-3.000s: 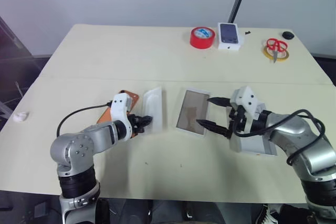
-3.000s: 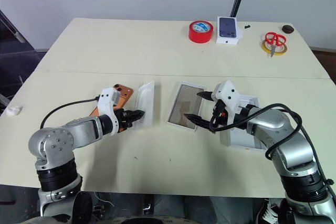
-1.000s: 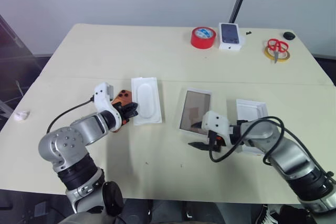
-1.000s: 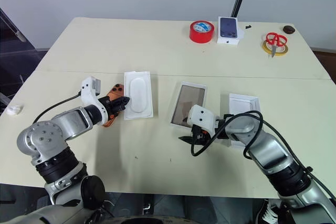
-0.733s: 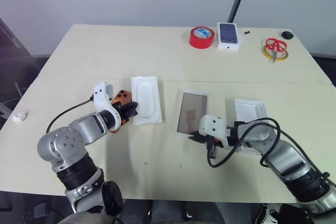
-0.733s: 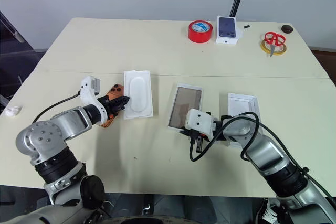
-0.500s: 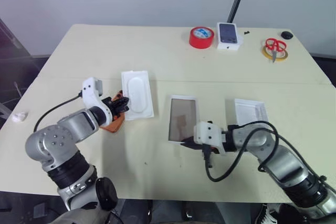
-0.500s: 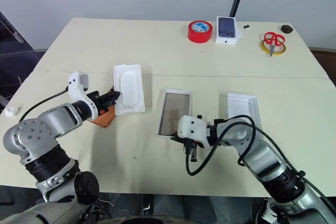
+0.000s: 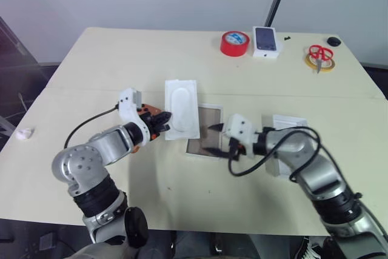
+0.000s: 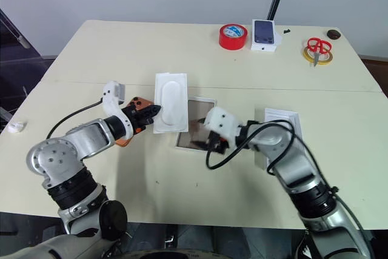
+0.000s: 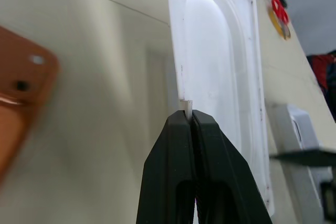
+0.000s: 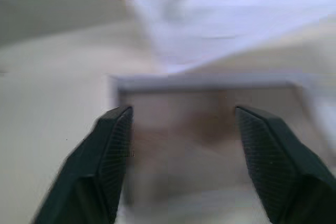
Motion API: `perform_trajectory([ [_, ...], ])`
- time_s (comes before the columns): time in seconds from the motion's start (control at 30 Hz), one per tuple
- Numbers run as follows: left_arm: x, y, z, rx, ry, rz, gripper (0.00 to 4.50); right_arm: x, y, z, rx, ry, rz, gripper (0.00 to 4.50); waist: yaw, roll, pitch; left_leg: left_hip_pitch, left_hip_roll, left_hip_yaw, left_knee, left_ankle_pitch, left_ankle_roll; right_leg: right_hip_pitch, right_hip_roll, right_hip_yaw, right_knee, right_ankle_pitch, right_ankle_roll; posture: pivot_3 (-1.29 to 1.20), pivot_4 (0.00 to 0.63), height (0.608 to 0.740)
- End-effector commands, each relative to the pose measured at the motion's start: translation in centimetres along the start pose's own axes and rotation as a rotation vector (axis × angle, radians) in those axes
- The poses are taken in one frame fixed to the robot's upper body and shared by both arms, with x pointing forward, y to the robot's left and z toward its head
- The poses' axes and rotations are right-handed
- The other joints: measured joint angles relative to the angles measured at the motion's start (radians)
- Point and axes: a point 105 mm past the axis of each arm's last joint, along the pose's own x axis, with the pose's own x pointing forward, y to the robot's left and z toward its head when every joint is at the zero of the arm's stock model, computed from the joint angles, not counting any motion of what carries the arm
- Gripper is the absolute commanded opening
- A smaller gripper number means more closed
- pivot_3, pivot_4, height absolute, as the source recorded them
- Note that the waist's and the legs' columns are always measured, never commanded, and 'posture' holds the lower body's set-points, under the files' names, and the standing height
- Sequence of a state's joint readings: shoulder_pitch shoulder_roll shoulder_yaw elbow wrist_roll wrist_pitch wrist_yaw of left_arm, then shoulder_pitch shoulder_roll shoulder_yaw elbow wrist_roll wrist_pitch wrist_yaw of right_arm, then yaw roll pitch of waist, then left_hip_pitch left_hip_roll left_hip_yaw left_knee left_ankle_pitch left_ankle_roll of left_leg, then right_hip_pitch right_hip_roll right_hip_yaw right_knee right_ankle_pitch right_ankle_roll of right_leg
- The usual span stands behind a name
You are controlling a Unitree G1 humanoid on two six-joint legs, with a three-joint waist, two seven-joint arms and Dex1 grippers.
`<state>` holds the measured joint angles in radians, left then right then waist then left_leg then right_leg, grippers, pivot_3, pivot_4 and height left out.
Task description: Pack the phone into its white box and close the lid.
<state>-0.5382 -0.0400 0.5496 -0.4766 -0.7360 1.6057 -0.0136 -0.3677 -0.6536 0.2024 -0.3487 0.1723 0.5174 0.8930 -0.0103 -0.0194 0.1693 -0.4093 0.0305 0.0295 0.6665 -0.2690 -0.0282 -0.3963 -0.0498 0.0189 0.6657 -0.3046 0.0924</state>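
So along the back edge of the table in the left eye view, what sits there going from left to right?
Red tape roll → small white box with a dark phone picture → red-handled scissors lying on a yellow ring → small black round thing at the far corner.

The table (image 9: 121,65) is a matt, smooth cream surface, like laminate. The white insert (image 9: 182,108) looks like thin moulded plastic with a soft sheen along its oval recess. The white box (image 10: 193,127) seems matt cardboard, its brownish floor glossy and reflective. The phone (image 10: 134,109) has a smooth satin orange back. At the upper right of the frame, the red tape roll (image 9: 233,42) shines like glossy plastic, and the scissors (image 9: 319,53) have red plastic handles.
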Motion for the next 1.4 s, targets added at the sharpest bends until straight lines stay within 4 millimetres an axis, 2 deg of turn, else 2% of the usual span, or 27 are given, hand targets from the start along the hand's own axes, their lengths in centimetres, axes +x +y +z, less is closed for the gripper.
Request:
perform_trajectory([
  [0.03, 0.7, -1.1, -1.1, 0.019, 0.043, -0.017, 0.0, -1.7, -1.6, 0.4, -0.035, 0.0, -0.058, 3.0, -0.003, 0.0, 0.0, 0.0, 0.0, 0.0, 0.0, 0.0, 0.0, 0.0, 0.0, 0.0, 0.0, 0.0, 0.0, 0.0, 0.15, 0.718],
  [0.17, 1.4, -1.4, -1.7, 0.016, 0.076, -0.012, 0.0, -2.4, -2.2, 0.0, -0.047, 0.019, -0.083, 3.0, -0.004, 0.0, 0.0, 0.0, 0.001, 0.0, 0.0, 0.0, 0.0, 0.0, 0.003, 0.001, 0.0, 0.0, 0.0, 0.0, 0.15, 0.718],
  [0.4, 2.0, -2.2, -2.5, 0.041, 0.125, -0.039, 0.0, -2.3, -2.8, -0.1, -0.063, 0.017, -0.109, 3.0, 0.0, 0.0, 0.0, 0.0, 0.0, 0.0, 0.0, 0.0, 0.0, 0.0, 0.003, 0.001, 0.0, 0.0, 0.0, 0.0, 0.15, 0.718],
  [0.5, 2.0, -2.6, -2.6, 0.044, 0.124, -0.059, 0.92, -2.2, -3.0, -0.2, -0.066, 0.016, -0.114, 3.07, -0.001, 0.0, 0.0, 0.0, 0.0, 0.0, 0.0, 0.0, 0.0, 0.0, 0.003, 0.001, 0.0, 0.0, 0.0, 0.0, 0.15, 0.718],
  [0.63, 1.5, -2.0, -2.0, 0.045, 0.1, -0.048, 2.89, -1.9, -3.3, -0.4, -0.078, 0.023, -0.124, 3.07, -0.002, 0.0, 0.0, 0.0, 0.0, 0.0, 0.0, 0.0, 0.0, 0.0, 0.003, 0.001, 0.0, 0.0, 0.0, 0.0, 0.15, 0.718],
  [0.77, 0.7, -0.9, -0.6, 0.044, 0.053, -0.019, 2.89, -1.3, -3.9, 0.0, -0.089, 0.008, -0.144, 3.07, -0.005, 0.0, 0.0, 0.0, 0.001, 0.0, 0.0, 0.0, 0.0, 0.0, 0.003, 0.001, 0.0, 0.0, 0.0, 0.0, 0.15, 0.718],
  [0.87, -0.4, 0.1, 0.8, 0.097, -0.006, 0.012, 2.96, -0.3, -4.2, 0.6, -0.071, -0.011, -0.158, 2.26, -0.005, 0.0, 0.0, 0.0, 0.001, 0.0, 0.0, 0.001, -0.001, -0.001, 0.004, 0.001, 0.001, 0.0, 0.0, 0.0, 0.15, 0.718],
  [1.0, -2.0, 1.9, 2.3, 0.284, -0.075, 0.079, 2.96, 1.4, -4.7, 1.1, -0.033, -0.016, -0.186, 0.19, -0.006, 0.0, 0.0, 0.0, 0.001, 0.0, -0.001, 0.003, -0.005, -0.001, 0.003, 0.001, 0.001, 0.0, 0.0, 0.0, 0.15, 0.718],
  [1.03, -2.4, 2.4, 2.6, 0.338, -0.095, 0.091, 2.96, 2.0, -4.8, 1.2, -0.02, -0.014, -0.196, 0.05, -0.004, 0.0, 0.0, 0.0, 0.001, 0.001, -0.001, 0.003, -0.006, -0.001, 0.003, 0.001, 0.001, 0.0, 0.0, 0.0, 0.15, 0.718],
  [1.17, -3.9, 3.6, 2.7, 0.511, -0.119, 0.098, 2.96, 4.0, -4.8, 1.2, 0.01, 0.013, -0.227, 0.05, -0.003, 0.0, 0.0, 0.0, 0.001, 0.001, -0.001, 0.003, -0.006, -0.002, 0.0, 0.001, 0.001, 0.0, -0.001, 0.0, 0.15, 0.718],
  [1.27, -4.9, 4.1, 1.8, 0.649, -0.091, 0.073, 2.96, 5.5, -4.7, 0.9, 0.021, 0.043, -0.241, 0.05, -0.004, 0.0, 0.0, 0.0, 0.001, 0.001, -0.002, 0.001, -0.003, -0.002, -0.001, 0.001, 0.0, 0.0, -0.001, 0.0, 0.15, 0.718],
  [1.4, -6.1, 3.8, 0.0, 0.749, -0.044, -0.004, 2.96, 6.9, -5.3, -0.2, 0.038, 0.097, -0.298, 0.05, -0.005, 0.0, 0.0, -0.001, 0.0, 0.002, -0.003, 0.001, -0.002, -0.004, -0.004, 0.001, 0.0, 0.0, -0.002, 0.0, 0.15, 0.718],
])
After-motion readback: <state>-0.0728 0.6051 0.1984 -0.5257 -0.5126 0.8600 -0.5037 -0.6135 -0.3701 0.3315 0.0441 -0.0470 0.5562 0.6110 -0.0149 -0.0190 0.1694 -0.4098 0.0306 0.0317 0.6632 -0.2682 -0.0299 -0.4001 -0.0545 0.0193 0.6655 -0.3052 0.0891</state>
